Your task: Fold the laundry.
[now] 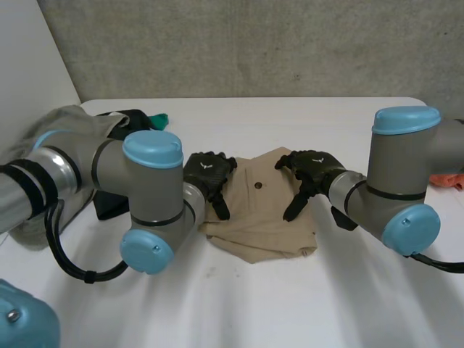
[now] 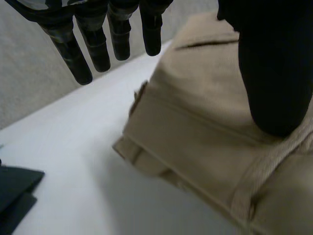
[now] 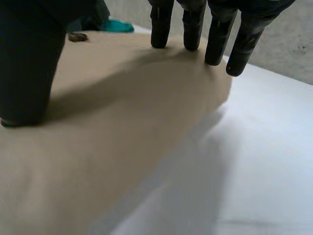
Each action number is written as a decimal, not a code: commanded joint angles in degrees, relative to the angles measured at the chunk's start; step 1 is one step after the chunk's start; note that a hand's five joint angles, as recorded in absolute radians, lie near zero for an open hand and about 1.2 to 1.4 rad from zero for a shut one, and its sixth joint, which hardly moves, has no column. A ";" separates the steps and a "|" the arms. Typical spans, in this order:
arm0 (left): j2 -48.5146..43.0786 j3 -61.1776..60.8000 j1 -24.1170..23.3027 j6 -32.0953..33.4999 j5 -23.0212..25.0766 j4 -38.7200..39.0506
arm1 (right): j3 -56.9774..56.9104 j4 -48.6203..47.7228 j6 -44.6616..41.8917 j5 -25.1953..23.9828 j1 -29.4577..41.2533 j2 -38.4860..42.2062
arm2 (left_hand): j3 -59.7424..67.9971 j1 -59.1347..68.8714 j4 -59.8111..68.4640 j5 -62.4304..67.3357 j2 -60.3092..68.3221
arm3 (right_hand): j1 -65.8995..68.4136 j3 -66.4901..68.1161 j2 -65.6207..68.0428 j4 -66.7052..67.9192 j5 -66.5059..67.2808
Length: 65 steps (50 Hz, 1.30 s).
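Nearest the camera, the left arm is being carried low across the seven o'clock side of the table, so that its hand can be brought to the work. At ten o'clock from the table's middle, a heap of grey cloth with dark and green cloth is being left aside, and it is judged to be laundry awaiting its turn. The left hand is being rested on the nine o'clock edge of the folded tan garment, which is being held at the table's middle. Its fingers are being held straight and released just off the hem, over bare table. Only its thumb is being pressed onto the cloth, apparently to pin the layers. The right hand is being set on the garment's two o'clock part, released as well. Its straight fingertips and thumb are being pressed on the cloth with nothing grasped, probably to smooth the fold. At three o'clock, beside the right arm, an orange cloth is being left apart.
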 commanded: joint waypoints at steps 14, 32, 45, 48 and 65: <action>-4.89 4.03 -0.24 6.10 0.16 -3.34 | 0.92 -1.19 -10.30 2.17 0.17 3.96 | 1.45 1.94 2.02 2.35 1.93 | -3.89 -4.47 -5.58 -5.72 -4.75; 15.83 -1.58 0.82 5.92 6.99 -2.99 | 17.94 -11.98 -13.65 2.87 0.69 -17.37 | -0.06 0.43 0.50 0.84 0.42 | -3.89 -4.47 -5.58 -5.72 -4.75; 22.79 -8.62 4.16 3.64 19.94 -3.08 | 39.77 -28.34 -12.68 2.96 7.37 -19.43 | -0.23 0.26 0.34 0.67 0.25 | -3.89 -4.47 -5.58 -5.72 -4.75; 22.71 -8.80 4.33 2.94 20.20 -3.08 | 40.21 -32.12 -12.86 3.13 8.16 -15.91 | -0.06 0.43 0.50 0.84 0.42 | -3.89 -4.47 -5.58 -5.72 -4.75; 24.20 -9.77 2.40 2.14 20.64 -3.25 | 31.43 -42.94 -13.74 7.26 9.57 -5.01 | 0.44 0.93 1.01 1.34 0.92 | 9.65 9.07 7.96 7.82 8.79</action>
